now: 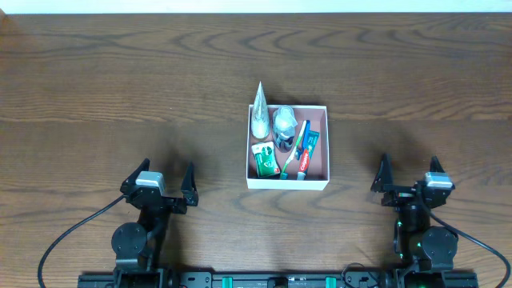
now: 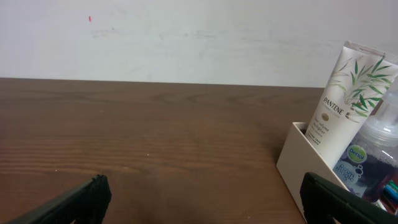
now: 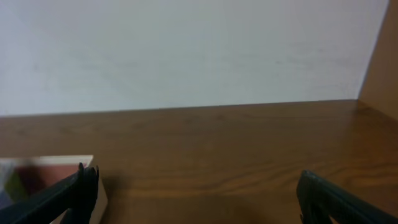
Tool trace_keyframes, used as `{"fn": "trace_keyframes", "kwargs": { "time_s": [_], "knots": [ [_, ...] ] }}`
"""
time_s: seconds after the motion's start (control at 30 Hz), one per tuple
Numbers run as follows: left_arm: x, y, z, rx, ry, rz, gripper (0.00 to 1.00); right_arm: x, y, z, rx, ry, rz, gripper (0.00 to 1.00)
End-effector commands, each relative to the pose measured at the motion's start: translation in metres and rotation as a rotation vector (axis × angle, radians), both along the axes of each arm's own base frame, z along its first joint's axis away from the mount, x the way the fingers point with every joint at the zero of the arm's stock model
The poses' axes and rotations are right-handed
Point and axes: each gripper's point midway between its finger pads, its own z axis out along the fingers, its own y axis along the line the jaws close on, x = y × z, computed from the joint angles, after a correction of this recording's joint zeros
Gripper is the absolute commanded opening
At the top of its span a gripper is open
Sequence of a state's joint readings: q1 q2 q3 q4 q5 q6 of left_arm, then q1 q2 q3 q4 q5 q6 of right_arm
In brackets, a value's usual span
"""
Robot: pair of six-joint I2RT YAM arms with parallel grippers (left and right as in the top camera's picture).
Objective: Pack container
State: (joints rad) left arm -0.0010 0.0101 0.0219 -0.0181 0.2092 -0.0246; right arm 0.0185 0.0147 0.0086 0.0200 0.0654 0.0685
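Note:
The container (image 1: 288, 183), a square white-walled box with a pink floor, sits at the table's middle. Inside it are a white Pantene tube (image 1: 260, 112) leaning over the far-left wall, a clear bottle (image 1: 284, 124), a green box (image 1: 266, 160), a toothbrush (image 1: 293, 150) and a red-and-blue toothpaste (image 1: 309, 150). My left gripper (image 1: 166, 172) rests open near the front edge, left of the container. My right gripper (image 1: 409, 170) stands open to its right. In the left wrist view the container wall (image 2: 298, 162), tube (image 2: 348, 99) and bottle (image 2: 367, 155) show beside my open left gripper (image 2: 204, 196). Both grippers hold nothing.
Dark wood table (image 1: 120, 80) all around, with a white wall (image 3: 186, 50) behind. The right wrist view shows the container's corner (image 3: 62, 163) behind the left finger of my right gripper (image 3: 196, 186). Cables run from both grippers at the front edge.

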Motion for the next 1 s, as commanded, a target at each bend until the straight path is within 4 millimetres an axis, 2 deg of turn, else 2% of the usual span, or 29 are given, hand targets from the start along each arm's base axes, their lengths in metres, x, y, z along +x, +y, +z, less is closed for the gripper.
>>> {"fn": "trace_keyframes", "kwargs": {
  "time_s": [0.0, 0.1, 0.27, 0.97],
  "knots": [
    [-0.001, -0.001, -0.016, 0.012, 0.045, -0.006, 0.98, 0.000, 0.007, -0.006, -0.078, 0.022, 0.037, 0.99],
    [-0.001, -0.001, -0.016, 0.012, 0.045, -0.006, 0.98, -0.001, 0.007, -0.023, -0.079, 0.093, 0.041, 0.99],
    [-0.001, -0.001, -0.016, 0.012, 0.045, -0.006, 0.98, -0.001, 0.007, -0.022, -0.139, 0.090, 0.044, 0.99],
    [-0.001, -0.001, -0.016, 0.012, 0.045, -0.006, 0.98, -0.001, 0.009, -0.022, -0.137, 0.089, 0.052, 0.99]
  ]
}}
